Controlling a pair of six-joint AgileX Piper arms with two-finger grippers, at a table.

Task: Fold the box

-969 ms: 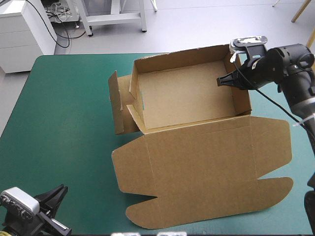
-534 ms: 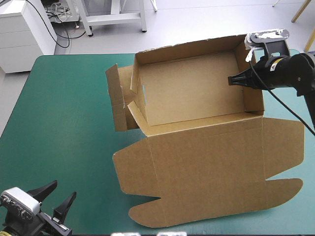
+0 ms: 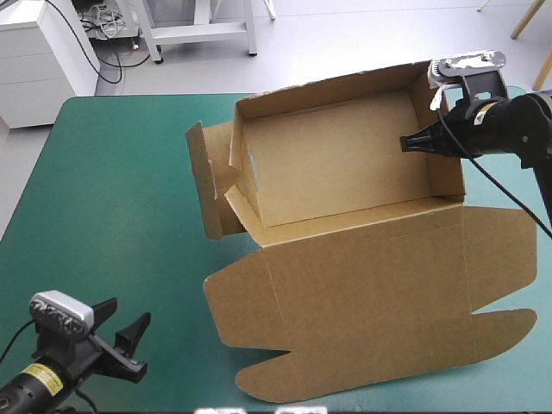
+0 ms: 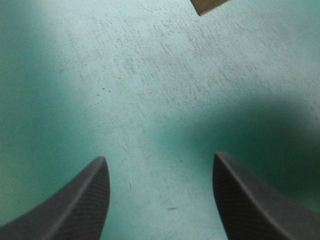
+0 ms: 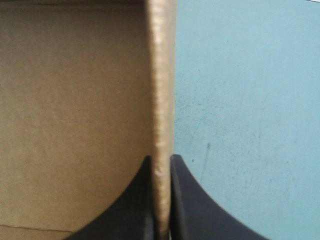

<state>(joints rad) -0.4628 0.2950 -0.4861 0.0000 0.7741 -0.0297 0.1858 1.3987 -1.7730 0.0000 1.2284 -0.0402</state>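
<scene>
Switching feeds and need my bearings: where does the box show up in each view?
High view: the box lies centre-right, tray toward the far edge, right wall pinched by the right gripper.
Left wrist view: only a brown corner, ahead of the open left gripper.
Right wrist view: its wall runs out from the shut gripper, tray floor beside it.
Shared landmark: the teal-green cover.

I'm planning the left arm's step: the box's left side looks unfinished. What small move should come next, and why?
Probably bring the left gripper, open over bare table, toward the loose flap splayed beside the box. The right gripper is shut on its right wall, steadying it.
</scene>
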